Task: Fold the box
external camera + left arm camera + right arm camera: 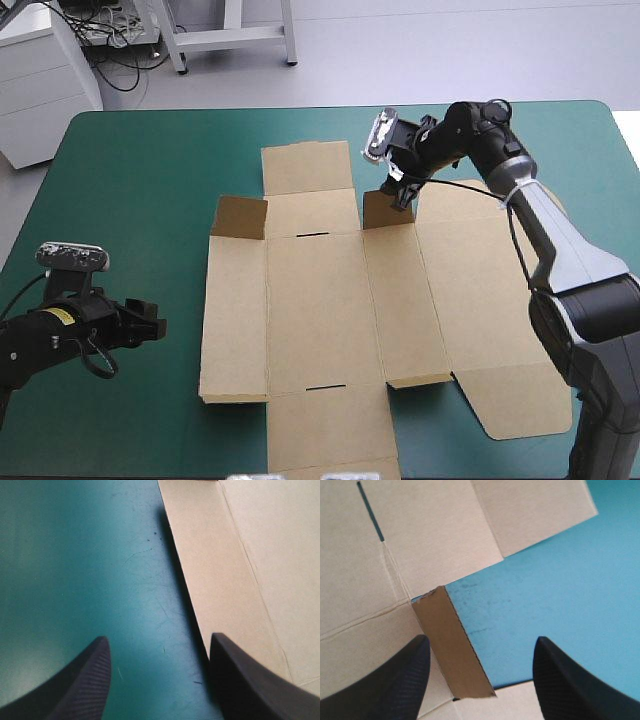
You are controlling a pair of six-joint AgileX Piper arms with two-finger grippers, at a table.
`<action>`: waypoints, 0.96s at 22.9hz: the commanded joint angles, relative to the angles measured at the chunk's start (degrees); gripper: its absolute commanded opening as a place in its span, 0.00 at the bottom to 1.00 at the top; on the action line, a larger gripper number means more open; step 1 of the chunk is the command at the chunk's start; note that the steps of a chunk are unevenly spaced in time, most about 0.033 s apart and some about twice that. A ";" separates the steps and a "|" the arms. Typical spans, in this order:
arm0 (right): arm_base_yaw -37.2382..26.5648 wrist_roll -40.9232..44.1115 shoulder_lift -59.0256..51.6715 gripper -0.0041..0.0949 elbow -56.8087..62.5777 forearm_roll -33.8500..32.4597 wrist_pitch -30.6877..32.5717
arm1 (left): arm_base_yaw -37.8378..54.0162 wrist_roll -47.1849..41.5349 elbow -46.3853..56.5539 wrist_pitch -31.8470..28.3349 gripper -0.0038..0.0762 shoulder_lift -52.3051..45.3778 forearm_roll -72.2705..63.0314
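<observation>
Both pairs of jaws are part open! Left gripper (150,325) well above the teal-green cover (130,170), just beside the left edge of the brown box (320,300), which lies mostly flat mid-table; at its far side, right gripper (402,190) hovers over a raised flap (380,212).

The box (330,300) is plain brown board; its raised flap (452,645), just ahead of the right gripper (481,638), is darker brown. The table cover (130,180) is teal-green, with faint scratches ahead of the left gripper (159,637). The fingers (85,680) are black and finely ribbed.
</observation>
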 commanded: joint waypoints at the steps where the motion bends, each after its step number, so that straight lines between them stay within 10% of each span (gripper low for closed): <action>1: -0.22 9.42 -7.18 0.61 -4.72 -2.02 1.49 | -0.07 0.14 -2.01 -2.16 0.57 -0.17 -2.09; 8: -2.77 35.74 -16.49 0.61 -6.73 -7.92 13.53 | -0.07 0.68 -2.01 -1.57 0.57 -0.17 -6.37; 22: -19.59 44.53 -52.56 0.61 23.71 -4.91 13.42 | -0.07 3.38 -0.07 0.73 0.62 3.85 -12.56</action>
